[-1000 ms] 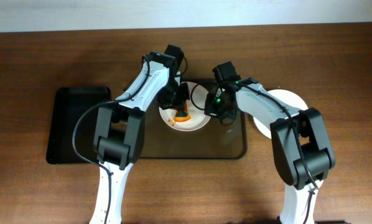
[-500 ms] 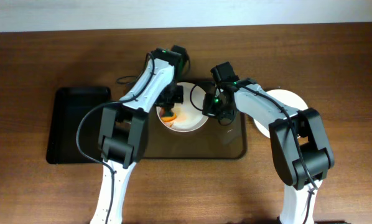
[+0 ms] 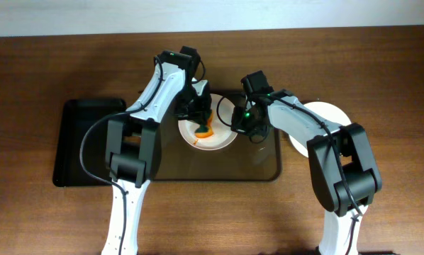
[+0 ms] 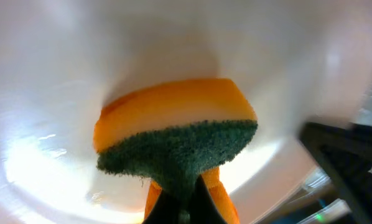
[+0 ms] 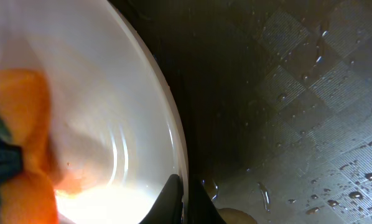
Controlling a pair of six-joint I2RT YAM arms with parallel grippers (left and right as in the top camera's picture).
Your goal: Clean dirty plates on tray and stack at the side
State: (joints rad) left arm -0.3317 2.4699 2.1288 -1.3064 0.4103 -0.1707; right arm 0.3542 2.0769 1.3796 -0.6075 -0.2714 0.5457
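**Sponge on the plate, rim pinched from the right.**
Your left gripper (image 3: 200,122) is clamped on an orange sponge (image 4: 173,134), its orange side pressed into the white plate (image 3: 222,139). That plate sits toward the back of the grey tray (image 3: 258,168). Your right gripper (image 3: 236,126) is closed on the plate's right rim. A second plate (image 3: 327,115) lies on the table right of the tray. Whether it's one plate or a stack, you can't tell from overhead.
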